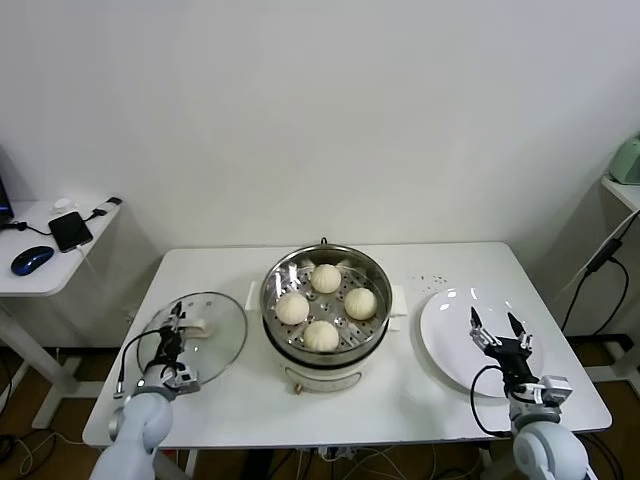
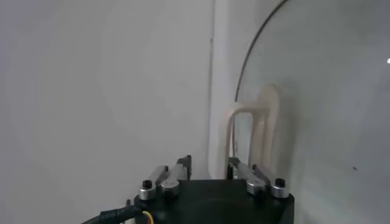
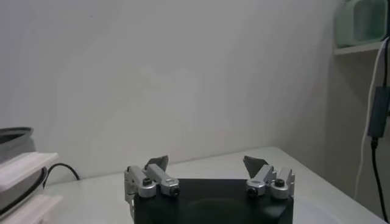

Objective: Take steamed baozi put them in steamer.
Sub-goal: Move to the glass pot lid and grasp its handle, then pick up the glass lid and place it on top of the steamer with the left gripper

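Several steamed baozi lie on the perforated tray inside the steamer at the middle of the table. My left gripper hovers over the round glass lid, just left of its cream handle. In the left wrist view the left gripper has its fingers drawn close, with an empty gap between them, and the arched handle stands a little ahead of them. My right gripper hangs open and empty over the white plate. Nothing sits between the right gripper's spread fingers.
A low side table at the far left holds a phone and a blue mouse. A green object stands on a shelf at the far right, with a cable hanging below it. The steamer's edge shows in the right wrist view.
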